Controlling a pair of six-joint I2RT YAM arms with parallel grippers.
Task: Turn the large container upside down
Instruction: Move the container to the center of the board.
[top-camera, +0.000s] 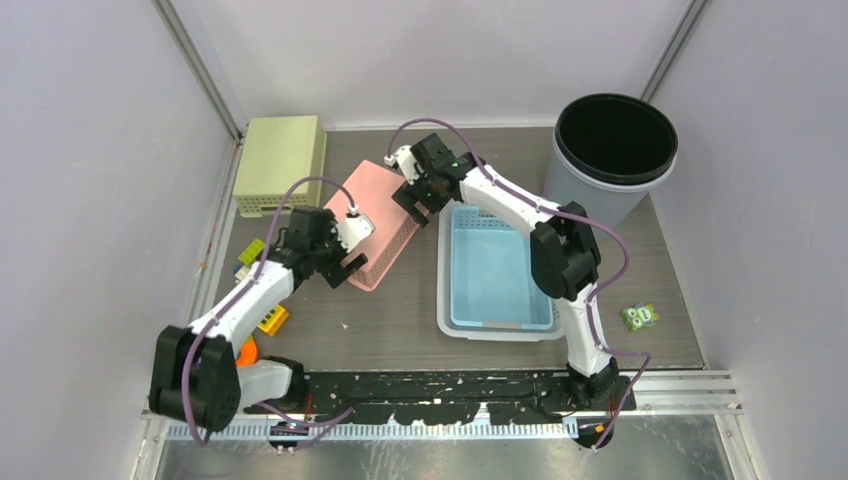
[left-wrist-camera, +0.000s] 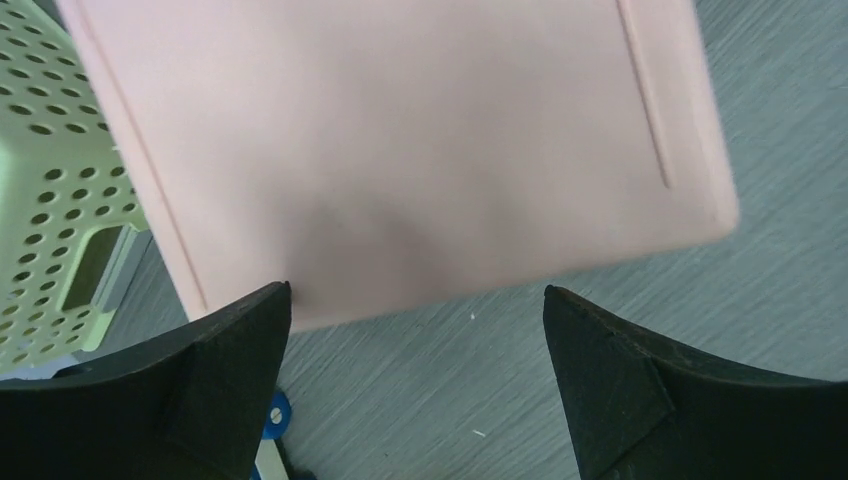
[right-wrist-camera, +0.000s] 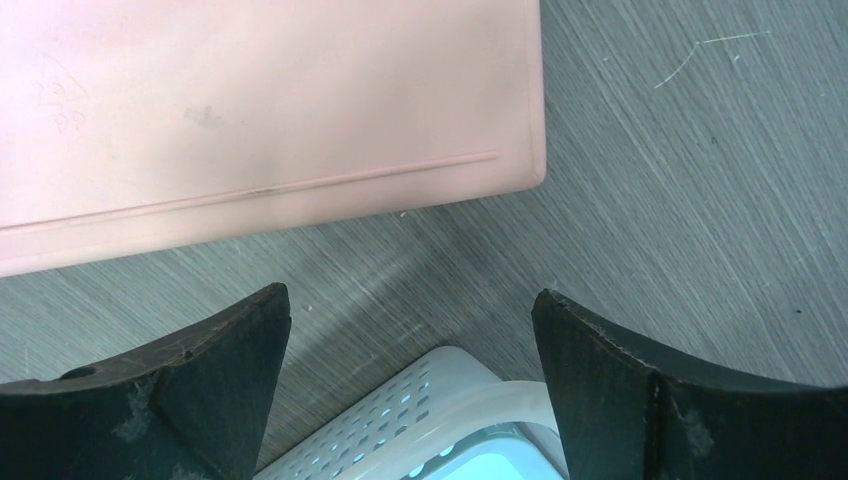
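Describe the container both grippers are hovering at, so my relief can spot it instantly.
Start at the dark round bin in the far right corner and go left past the blue tub. The pink basket lies next, beside the pale green basket; it alone is pink, with its flat base facing up.

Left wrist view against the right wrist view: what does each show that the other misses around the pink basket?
Only the left wrist view: the pale green perforated basket at its left edge. Only the right wrist view: a corner of the blue bin, its white perforated rim, at the bottom. Both: the flat solid face of the pink basket, grey table, and an open, empty gripper: left gripper, right gripper.
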